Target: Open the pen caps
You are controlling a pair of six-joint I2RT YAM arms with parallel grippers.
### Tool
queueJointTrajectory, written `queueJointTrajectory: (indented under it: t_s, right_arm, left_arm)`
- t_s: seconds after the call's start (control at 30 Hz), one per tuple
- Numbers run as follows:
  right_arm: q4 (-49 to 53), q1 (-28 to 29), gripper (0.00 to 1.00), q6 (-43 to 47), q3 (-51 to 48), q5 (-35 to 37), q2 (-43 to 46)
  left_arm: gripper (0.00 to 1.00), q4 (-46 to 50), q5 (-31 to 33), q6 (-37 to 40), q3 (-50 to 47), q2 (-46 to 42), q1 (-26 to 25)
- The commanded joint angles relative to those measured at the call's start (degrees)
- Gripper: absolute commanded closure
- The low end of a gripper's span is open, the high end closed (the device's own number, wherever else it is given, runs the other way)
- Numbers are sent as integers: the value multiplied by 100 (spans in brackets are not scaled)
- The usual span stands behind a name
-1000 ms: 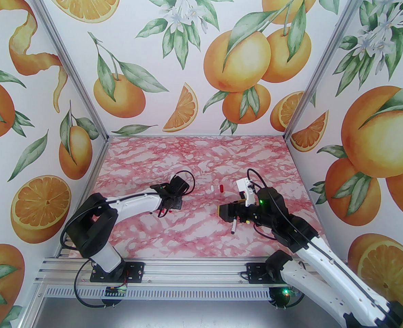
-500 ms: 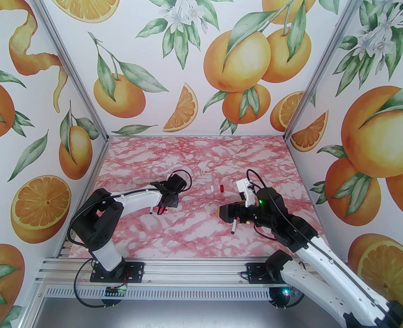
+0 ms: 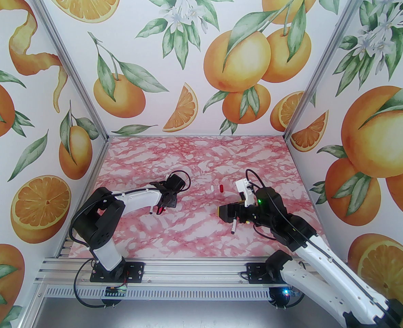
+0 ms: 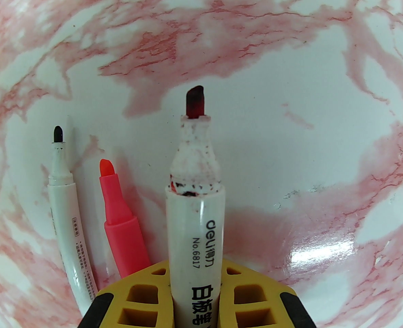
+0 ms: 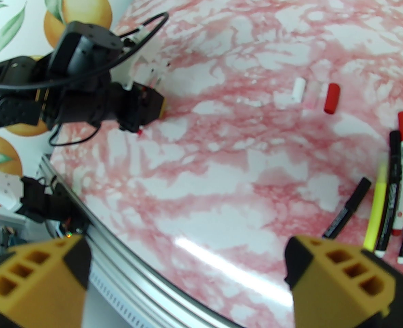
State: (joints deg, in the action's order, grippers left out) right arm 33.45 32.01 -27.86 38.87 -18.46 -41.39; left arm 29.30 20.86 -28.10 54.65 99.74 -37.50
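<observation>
This is a staged robot-lab booth. Orange-print wall panels [image 3: 188, 63] on aluminium posts [image 3: 69, 63] enclose a pink-marble tabletop [image 3: 194, 155]. Robot arms [image 3: 136, 198] are bolted to a slotted rail [image 3: 188, 272] along the frame's lower edge.

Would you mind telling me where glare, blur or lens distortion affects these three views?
Left wrist: the held white marker is sharp, fisheye bows the table, glare lower right. Right wrist: softer, its fingers blurred, a glare streak across the table. Top external: evenly lit and crisp.

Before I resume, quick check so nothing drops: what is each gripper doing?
Left gripper: shut on the uncapped white plastic whiteboard marker with the dark red tip.
Right gripper: open, holding nothing.
</observation>
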Motion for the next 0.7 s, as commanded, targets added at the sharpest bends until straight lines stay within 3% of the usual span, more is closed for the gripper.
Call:
queueJointTrajectory:
  t_s: [0.0,0.3,0.67]
  right_arm:
    - [-24,33,0,-62,-62,35,3]
    - [-75,32,0,-64,-99,31,-21]
    - [-102,38,0,-88,-125,7,-32]
  left_arm:
    - [97,201,275,71,-103,18,54]
    - [96,300,346,0,-138,-138,63]
    - [77,307,208,-38,-141,-267,58]
